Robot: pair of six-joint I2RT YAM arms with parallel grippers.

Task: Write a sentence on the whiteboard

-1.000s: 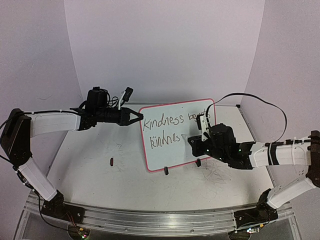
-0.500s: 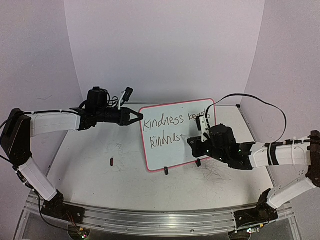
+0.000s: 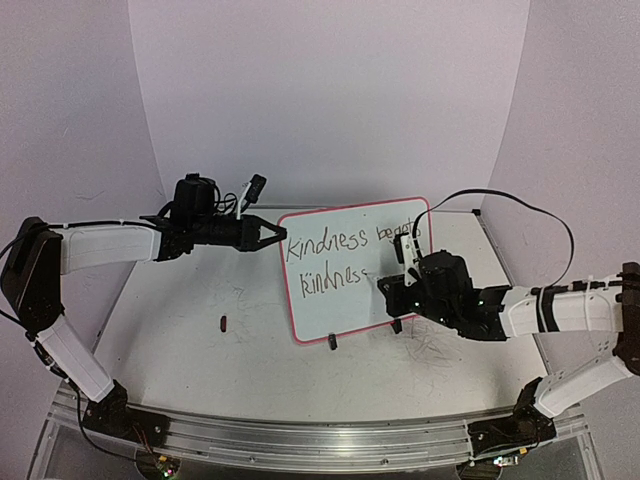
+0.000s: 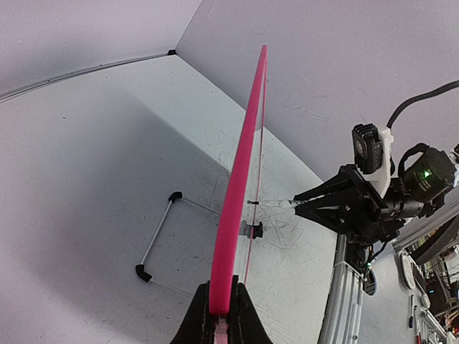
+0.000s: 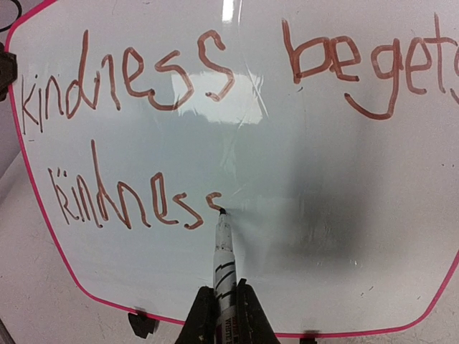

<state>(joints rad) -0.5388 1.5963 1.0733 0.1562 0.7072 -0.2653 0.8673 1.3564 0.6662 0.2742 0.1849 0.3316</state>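
L arm stretched level, left gripper (image 3: 271, 236) clamped on upright pink-framed white whiteboard (image 3: 345, 308) edge | R arm reaching inward, right gripper (image 5: 224, 304) pinching slim white-barrelled marker (image 5: 223, 249), tip touching reddish-brown handwritten sentence (image 5: 143, 72) at its last letter

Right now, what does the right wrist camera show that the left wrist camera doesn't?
Only the right wrist view: the sentence face-on, reading "kindness begets kindness", with the marker tip at the last letter.

Only the left wrist view: the whiteboard seen edge-on, and the wire stand behind it.

Both: the whiteboard with the left gripper clamped on its pink edge, and the right gripper holding the marker to it.
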